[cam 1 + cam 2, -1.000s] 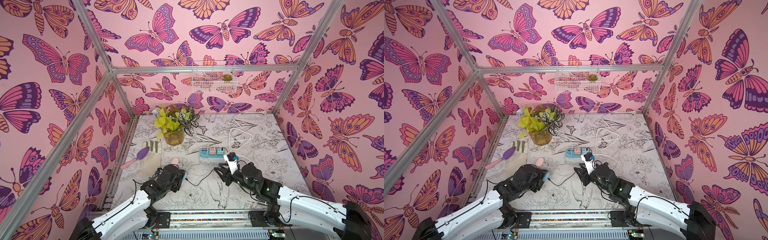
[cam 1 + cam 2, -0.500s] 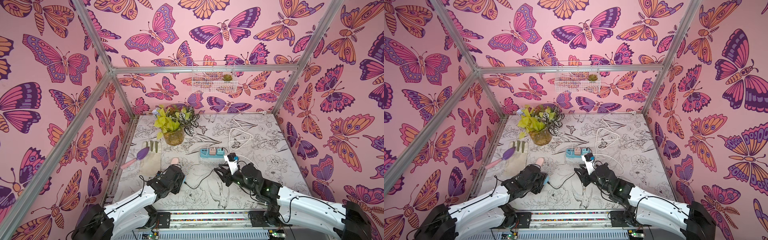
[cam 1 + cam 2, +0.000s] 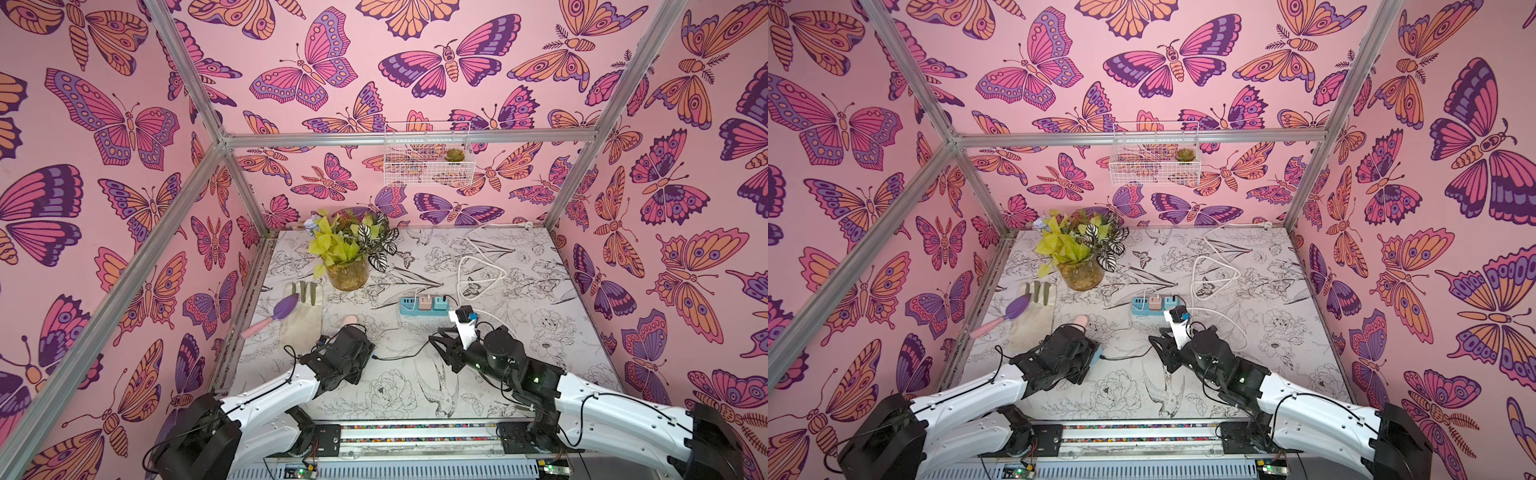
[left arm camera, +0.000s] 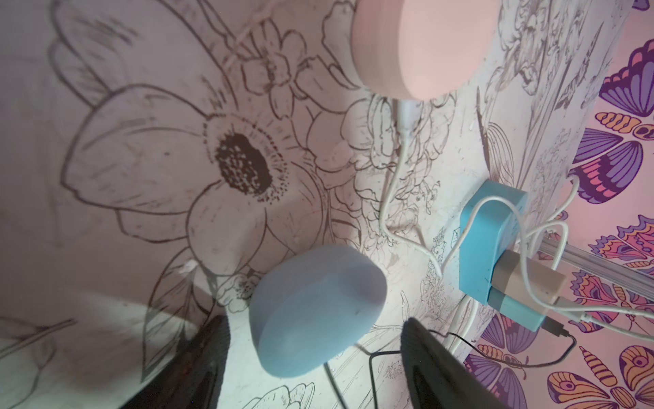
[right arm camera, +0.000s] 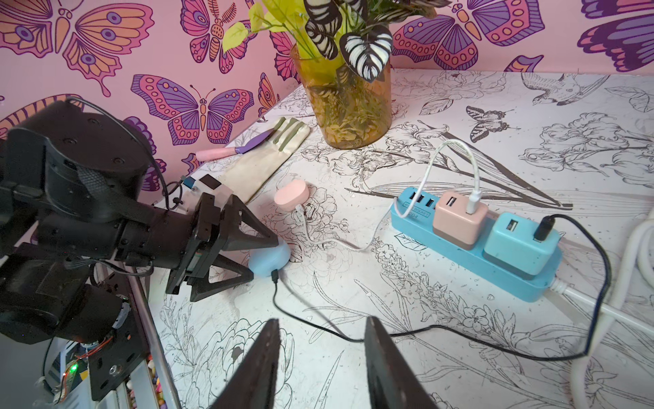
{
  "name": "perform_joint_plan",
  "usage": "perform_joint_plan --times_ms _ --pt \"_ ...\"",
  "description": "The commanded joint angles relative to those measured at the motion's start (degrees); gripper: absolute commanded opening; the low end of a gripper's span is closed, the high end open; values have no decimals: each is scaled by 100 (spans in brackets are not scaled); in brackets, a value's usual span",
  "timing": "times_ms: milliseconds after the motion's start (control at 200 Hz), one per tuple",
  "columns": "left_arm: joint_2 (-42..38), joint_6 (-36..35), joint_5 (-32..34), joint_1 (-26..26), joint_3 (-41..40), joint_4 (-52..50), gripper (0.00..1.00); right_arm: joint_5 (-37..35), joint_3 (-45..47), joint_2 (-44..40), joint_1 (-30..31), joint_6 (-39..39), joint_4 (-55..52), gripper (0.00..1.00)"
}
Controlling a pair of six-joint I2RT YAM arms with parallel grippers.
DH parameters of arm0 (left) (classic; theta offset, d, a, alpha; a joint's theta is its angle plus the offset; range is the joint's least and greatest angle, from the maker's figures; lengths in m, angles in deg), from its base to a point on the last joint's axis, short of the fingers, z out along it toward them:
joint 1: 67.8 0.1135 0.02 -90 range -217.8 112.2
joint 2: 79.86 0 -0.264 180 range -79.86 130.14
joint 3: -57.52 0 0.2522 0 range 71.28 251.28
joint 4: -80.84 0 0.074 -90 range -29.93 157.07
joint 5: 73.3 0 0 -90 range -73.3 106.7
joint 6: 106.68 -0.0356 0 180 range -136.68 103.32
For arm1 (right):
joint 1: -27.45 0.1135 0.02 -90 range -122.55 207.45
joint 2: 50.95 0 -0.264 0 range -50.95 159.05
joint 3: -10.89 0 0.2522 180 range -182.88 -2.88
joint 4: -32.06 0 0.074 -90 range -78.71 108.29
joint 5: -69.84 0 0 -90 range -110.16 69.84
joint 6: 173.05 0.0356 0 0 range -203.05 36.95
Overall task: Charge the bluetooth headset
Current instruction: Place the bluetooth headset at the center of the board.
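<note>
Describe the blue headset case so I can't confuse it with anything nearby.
Start at the blue power strip mid-table. Follow the black cable from its blue adapter to the blue case lying between the left gripper's fingers. Its pink neighbour has a white cable instead.

Top views: bright, evenly lit, sharp. Left wrist view: dimmer, softly blurred, with shadows across the tabletop.

1. In a top view the black left gripper covers nearly all of the pale-blue rounded plastic case.
2. The pink round plastic case is cropped by the left wrist view's edge.
</note>
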Motion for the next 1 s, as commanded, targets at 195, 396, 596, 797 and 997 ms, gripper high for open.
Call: perform_joint_plan --times_ms 195,396,596,797,997 --pt "-289 -594 -8 51 218 -746 83 -427 -54 -305 -11 -75 -365 44" --pt "-1333 -1286 512 58 656 -2032 84 -929 -331 -519 -11 -109 -953 58" --pt "-1882 -2970 1046 243 1317 -2820 100 -1360 -841 -253 -191 -92 -1756 99" --pt "-1439 -4512 1794 408 2060 -3385 100 -1453 -1248 147 -990 411 -2456 99" --pt "-1090 -5597 3089 666 2077 -2826 100 -1169 -1534 550 -2803 916 -2932 99"
